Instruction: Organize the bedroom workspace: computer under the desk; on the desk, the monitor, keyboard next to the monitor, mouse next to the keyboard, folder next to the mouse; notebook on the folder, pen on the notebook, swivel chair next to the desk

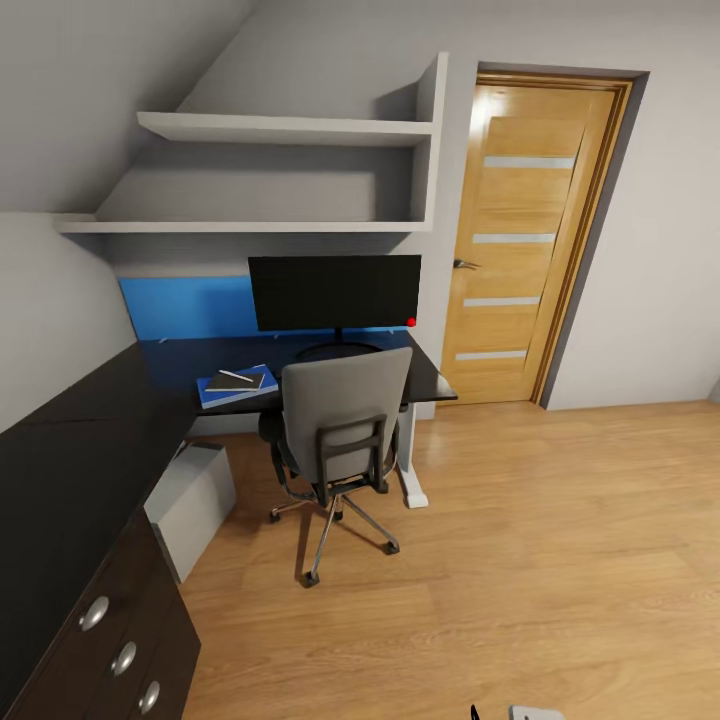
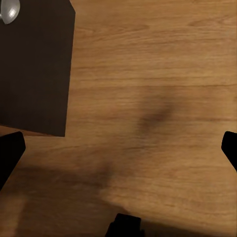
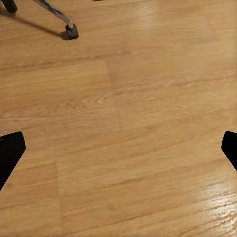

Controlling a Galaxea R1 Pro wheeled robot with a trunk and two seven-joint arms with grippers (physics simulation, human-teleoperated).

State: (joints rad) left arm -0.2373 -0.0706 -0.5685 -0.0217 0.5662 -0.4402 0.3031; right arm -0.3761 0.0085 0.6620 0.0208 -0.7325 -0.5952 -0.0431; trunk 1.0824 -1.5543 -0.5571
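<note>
Both our grippers, left (image 2: 118,148) and right (image 3: 118,148), hang spread and empty over the floor (image 3: 148,123). Beyond, the swivel chair (image 1: 340,430) stands tucked at the desk (image 1: 60,480); probably rolls freely, so take its stiff backrest. Folder (image 1: 236,385) lies behind it, on the desk.

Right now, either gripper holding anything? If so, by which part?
Nothing held. Left gripper and right gripper are both open over bare floor, fingertips wide apart with nothing between them.

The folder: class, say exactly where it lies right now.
In the head view, the folder lies flat on the desk, left of the swivel chair and in front of the monitor's left end, with the notebook on it.
</note>
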